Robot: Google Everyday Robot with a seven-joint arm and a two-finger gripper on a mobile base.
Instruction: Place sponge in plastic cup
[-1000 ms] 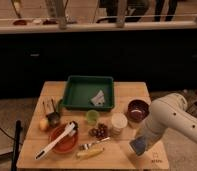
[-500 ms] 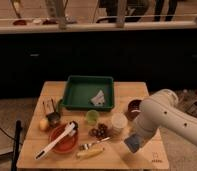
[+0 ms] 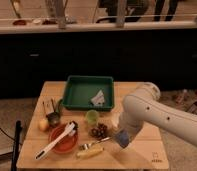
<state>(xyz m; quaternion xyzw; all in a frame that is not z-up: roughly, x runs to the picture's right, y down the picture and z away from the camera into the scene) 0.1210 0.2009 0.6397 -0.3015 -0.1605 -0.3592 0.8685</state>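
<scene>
My gripper [image 3: 122,138] hangs at the end of the white arm [image 3: 152,112] over the front right part of the wooden table [image 3: 137,157]. It is shut on the sponge [image 3: 120,137], a small blue-grey block held well above the table. The plastic cup [image 3: 92,117], short and light green, stands upright in the middle of the table, to the left of and behind the gripper. The two are apart.
A green tray [image 3: 82,90] with a crumpled white scrap [image 3: 98,97] sits at the back. A red bowl [image 3: 62,145] with a white brush, dark grapes [image 3: 98,131], a fork and a yellow item [image 3: 89,151], a yellow fruit [image 3: 43,124] and a metal cup [image 3: 53,118] lie to the left.
The arm has swung left with the sponge, from the table's right edge towards the middle, and now covers the cream-white cup and the dark red bowl.
</scene>
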